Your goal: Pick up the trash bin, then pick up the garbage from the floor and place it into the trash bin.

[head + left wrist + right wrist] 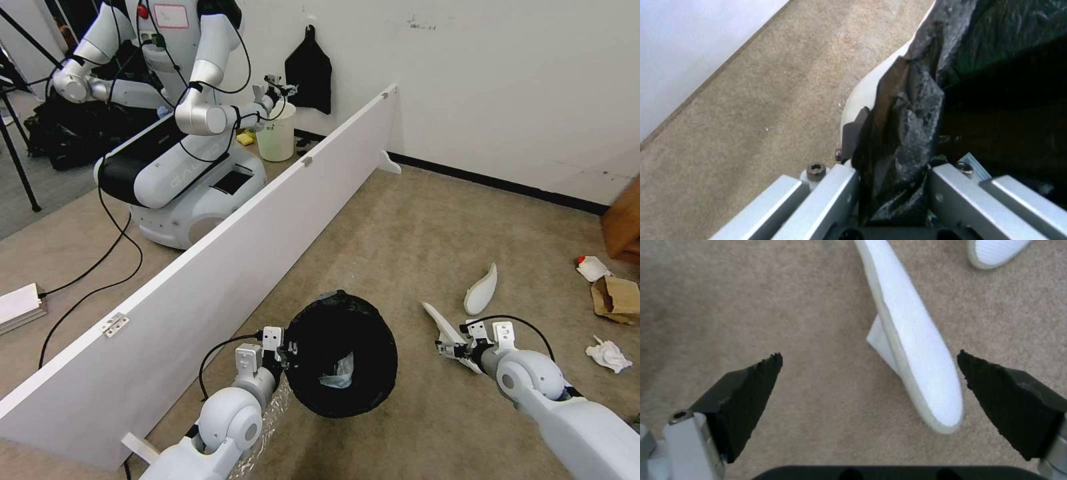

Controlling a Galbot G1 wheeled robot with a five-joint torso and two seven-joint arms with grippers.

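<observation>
I have the trash bin (pixel 347 353) hanging from my left gripper (pixel 288 350), low over the tan carpet (pixel 413 233) in front of me. It is a small round bin, and from my head camera I mostly see its mouth and the crinkled black bag (pixel 907 110) that lines it. The left wrist view shows the bag folded over a white rim (pixel 862 96), with the left fingers (pixel 851 133) pinching that rim and the plastic between them.

My right gripper (pixel 445 348) is down at the nearer white slipper (pixel 916 350) — its black pads (pixel 751 386) are spread wide, one on each side of the slipper's end, not touching it. That slipper lies tipped up on its side, long and narrow, with a white flap sticking out from under one edge. The second slipper (pixel 482 290) lies just beyond it, tipped up on its side.

Farther to my right sit a brown paper bag (pixel 617 298), a crumpled white paper (pixel 608 355) and a red-and-white packet (pixel 592 268), all well apart from the bin.

To my left a long white board (pixel 220 267) stands on edge across the floor. Behind it are another robot (pixel 180 120) and a pale cream bucket (pixel 276 133). Nothing lies between the bin and the slippers except open carpet.

Inside the bin, a small clear crumpled piece (pixel 337 373) rests at the bottom of the bag.
</observation>
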